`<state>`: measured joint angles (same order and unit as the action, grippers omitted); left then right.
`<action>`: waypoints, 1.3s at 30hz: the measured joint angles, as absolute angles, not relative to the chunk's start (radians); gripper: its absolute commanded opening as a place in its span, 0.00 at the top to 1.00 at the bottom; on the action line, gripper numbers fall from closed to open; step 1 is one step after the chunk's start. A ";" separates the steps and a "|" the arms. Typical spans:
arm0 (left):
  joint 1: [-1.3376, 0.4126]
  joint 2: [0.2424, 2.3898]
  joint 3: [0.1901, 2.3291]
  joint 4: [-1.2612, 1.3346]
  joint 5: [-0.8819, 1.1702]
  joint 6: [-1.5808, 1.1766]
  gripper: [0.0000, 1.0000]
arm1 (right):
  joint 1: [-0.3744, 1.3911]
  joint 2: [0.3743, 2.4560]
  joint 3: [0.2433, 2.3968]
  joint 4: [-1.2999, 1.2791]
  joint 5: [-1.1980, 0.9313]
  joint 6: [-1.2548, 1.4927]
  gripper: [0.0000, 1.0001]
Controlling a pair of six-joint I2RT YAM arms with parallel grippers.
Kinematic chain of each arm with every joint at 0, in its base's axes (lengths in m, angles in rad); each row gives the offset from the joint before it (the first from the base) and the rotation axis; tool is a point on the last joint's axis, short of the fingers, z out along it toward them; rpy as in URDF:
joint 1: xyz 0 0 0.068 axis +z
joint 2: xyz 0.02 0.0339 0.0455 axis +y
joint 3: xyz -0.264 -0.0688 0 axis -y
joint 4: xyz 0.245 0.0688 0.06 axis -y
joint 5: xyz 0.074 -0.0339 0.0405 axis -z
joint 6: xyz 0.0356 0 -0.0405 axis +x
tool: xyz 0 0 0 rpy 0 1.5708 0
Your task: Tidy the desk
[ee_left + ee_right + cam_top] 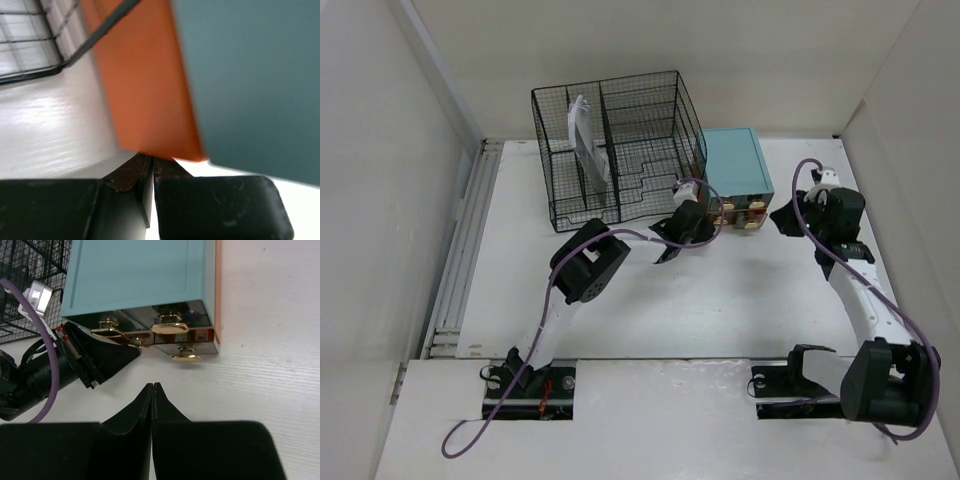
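Note:
The desk (720,300) is a white tabletop with white walls. A teal box (735,160) with gold-knobbed drawers (170,328) stands at the back centre-right, and it also shows in the right wrist view (135,275). My left gripper (705,218) is shut and empty. In the left wrist view its tips (151,161) rest against the box's orange side (145,90), at the lower front left corner. My right gripper (782,218) is shut and empty (152,386), well above the desk a short way in front of the drawers.
A black wire-mesh rack (620,150) stands left of the teal box, close beside it, with white papers (588,145) upright in its left section. The rack's corner shows in the left wrist view (30,45). The left gripper (100,357) lies left of my right gripper's tips.

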<state>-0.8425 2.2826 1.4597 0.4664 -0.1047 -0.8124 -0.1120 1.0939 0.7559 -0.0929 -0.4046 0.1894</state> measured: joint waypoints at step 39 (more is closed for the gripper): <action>-1.068 0.847 0.400 0.422 -0.217 -0.761 0.25 | -0.099 1.678 0.773 0.273 -0.484 0.469 1.00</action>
